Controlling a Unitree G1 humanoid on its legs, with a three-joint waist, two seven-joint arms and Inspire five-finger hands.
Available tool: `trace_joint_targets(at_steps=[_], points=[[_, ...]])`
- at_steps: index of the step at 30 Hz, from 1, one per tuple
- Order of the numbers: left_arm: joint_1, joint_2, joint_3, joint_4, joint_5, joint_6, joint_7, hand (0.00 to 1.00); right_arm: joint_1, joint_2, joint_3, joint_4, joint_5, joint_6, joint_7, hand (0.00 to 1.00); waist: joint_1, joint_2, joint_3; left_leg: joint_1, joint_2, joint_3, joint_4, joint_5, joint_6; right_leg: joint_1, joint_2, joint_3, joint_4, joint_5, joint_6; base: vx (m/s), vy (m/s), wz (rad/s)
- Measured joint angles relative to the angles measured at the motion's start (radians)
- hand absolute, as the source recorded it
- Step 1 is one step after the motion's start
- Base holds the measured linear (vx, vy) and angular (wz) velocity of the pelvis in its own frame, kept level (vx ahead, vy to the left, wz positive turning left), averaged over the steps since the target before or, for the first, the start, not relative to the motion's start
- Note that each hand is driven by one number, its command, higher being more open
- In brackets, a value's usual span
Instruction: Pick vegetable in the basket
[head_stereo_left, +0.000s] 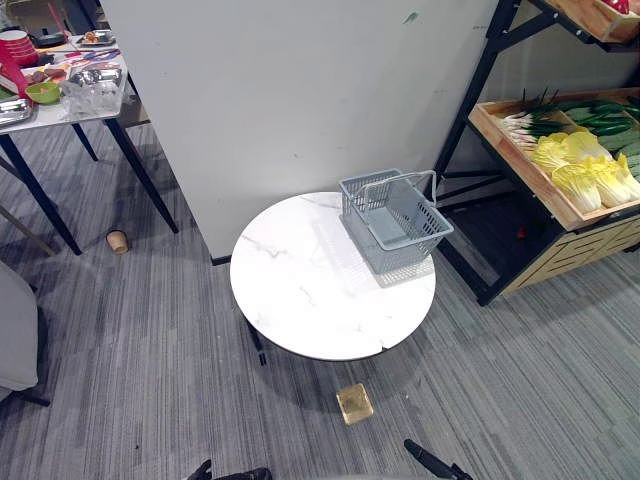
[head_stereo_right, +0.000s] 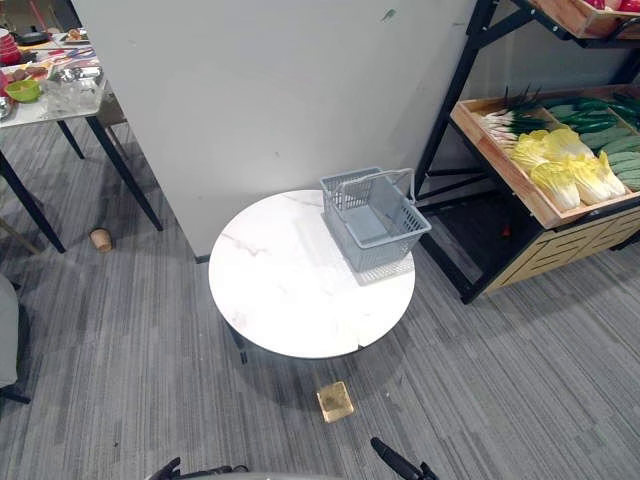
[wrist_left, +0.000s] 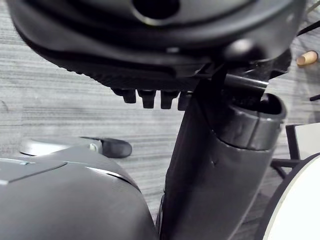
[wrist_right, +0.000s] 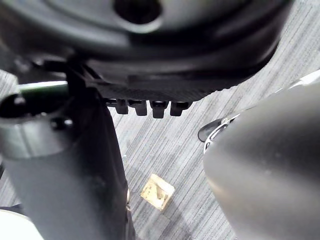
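Observation:
A grey plastic basket (head_stereo_left: 402, 254) with its handle raised stands empty on the far right part of a round white marble table (head_stereo_left: 300, 290). Vegetables lie in a wooden shelf tray (head_stereo_left: 522, 168) to the right of the table: yellow-white cabbages (head_stereo_left: 585, 168), spring onions (head_stereo_left: 528, 124) and dark green ones behind. My left hand (head_stereo_left: 204, 469) and right hand (head_stereo_left: 428, 460) are held well above the floor, on the near side of the table and far from both basket and shelf. The wrist views show each hand, left (wrist_left: 150, 50) and right (wrist_right: 150, 60), with straight fingers (wrist_left: 148, 98) holding nothing.
A white partition (head_stereo_left: 300, 90) stands right behind the table. A small wooden block (head_stereo_left: 354, 403) lies on the carpet in front of it. At the far left stands a side table (head_stereo_left: 60, 110) with dishes, and a cup (head_stereo_left: 118, 241) lies on the floor near it.

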Motion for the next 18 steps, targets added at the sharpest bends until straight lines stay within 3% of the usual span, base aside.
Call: trace_joint_targets(at_steps=[7, 9, 11, 14, 16, 18], points=[[0.000, 0.001, -0.002, -0.005, -0.001, -0.005, -0.001, 1.00, -0.051, 0.020, 0.001, -0.004, 0.039, -0.012, 0.002, 1.00, 0.000, -0.004, 0.016, 0.014, -0.002, 0.018, 0.000, 0.000, 0.003, 0.001, -0.008, 0.002, 0.017, 0.011, 0.013, -0.01, 0.028, -0.05], [0.000, -0.004, -0.007, -0.013, -0.001, -0.005, -0.002, 1.00, -0.059, 0.016, 0.001, -0.014, 0.038, -0.017, 0.003, 1.00, 0.000, 0.009, 0.047, 0.034, 0.004, 0.027, 0.000, -0.017, 0.029, -0.014, -0.017, -0.005, 0.095, 0.009, 0.016, -0.08, 0.064, -0.06], [0.000, -0.009, -0.017, -0.021, 0.001, -0.006, -0.005, 1.00, -0.056, 0.004, -0.001, -0.041, 0.038, -0.020, 0.002, 1.00, -0.002, 0.026, 0.077, 0.046, 0.008, 0.027, 0.000, -0.036, 0.049, -0.117, -0.045, -0.027, 0.340, 0.010, 0.016, -0.10, 0.064, 0.08], [0.010, 0.000, -0.014, -0.022, 0.000, -0.006, -0.006, 1.00, -0.022, 0.013, -0.008, -0.051, 0.045, -0.020, 0.004, 1.00, -0.003, 0.015, 0.092, 0.070, 0.007, 0.008, 0.000, -0.039, 0.064, -0.221, -0.100, -0.018, 0.569, 0.042, -0.011, -0.05, 0.056, 0.24], [0.015, 0.001, -0.011, -0.028, 0.001, -0.006, -0.006, 1.00, -0.016, 0.014, -0.015, -0.057, 0.045, -0.021, 0.006, 1.00, -0.003, 0.011, 0.092, 0.071, 0.013, 0.004, 0.000, -0.043, 0.070, -0.229, -0.114, -0.041, 0.545, -0.033, -0.018, -0.04, 0.018, 0.12], [0.012, -0.001, -0.009, -0.029, 0.002, -0.005, -0.006, 1.00, -0.013, 0.015, -0.022, -0.061, 0.048, -0.021, 0.012, 1.00, -0.004, 0.018, 0.092, 0.073, 0.029, 0.003, 0.001, -0.044, 0.071, -0.242, -0.122, -0.057, 0.447, -0.048, -0.009, -0.02, -0.037, 0.01]])
